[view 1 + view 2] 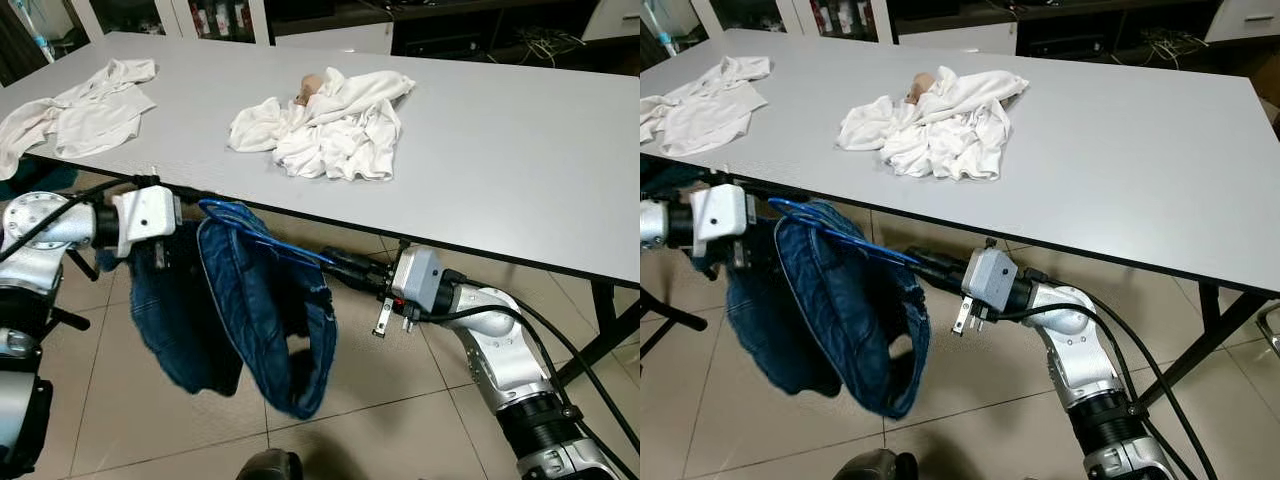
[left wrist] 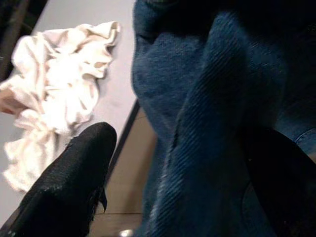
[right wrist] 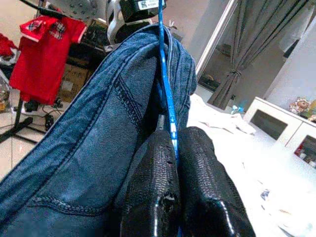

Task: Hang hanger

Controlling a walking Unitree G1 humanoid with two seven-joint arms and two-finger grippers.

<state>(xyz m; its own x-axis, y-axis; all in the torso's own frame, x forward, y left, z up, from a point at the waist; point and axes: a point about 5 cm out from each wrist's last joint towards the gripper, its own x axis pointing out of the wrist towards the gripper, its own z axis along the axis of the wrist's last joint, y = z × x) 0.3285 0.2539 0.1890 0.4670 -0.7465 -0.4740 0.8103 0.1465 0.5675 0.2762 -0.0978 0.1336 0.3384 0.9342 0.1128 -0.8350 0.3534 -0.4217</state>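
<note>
A blue wire hanger (image 1: 265, 240) carries a pair of blue jeans (image 1: 250, 310), which hangs below the front edge of the grey table (image 1: 500, 150). From the right, my right gripper (image 1: 335, 262) is shut on the hanger's thin wire; its wrist view shows both black fingers (image 3: 153, 187) pressed together on the blue wire (image 3: 165, 74). On the left, my left gripper (image 1: 185, 200) reaches into the jeans from the other side. Its wrist view shows the two fingers (image 2: 74, 187) well apart, with a fold of denim (image 2: 207, 123) between them. Denim hides its fingertips from the head camera.
A crumpled pile of white clothes (image 1: 330, 125) lies mid-table and a white shirt (image 1: 90, 110) at the far left. A black table leg (image 1: 600, 320) stands to the right on the tiled floor. A red shirt (image 3: 44, 54) hangs on a rack in the right wrist view.
</note>
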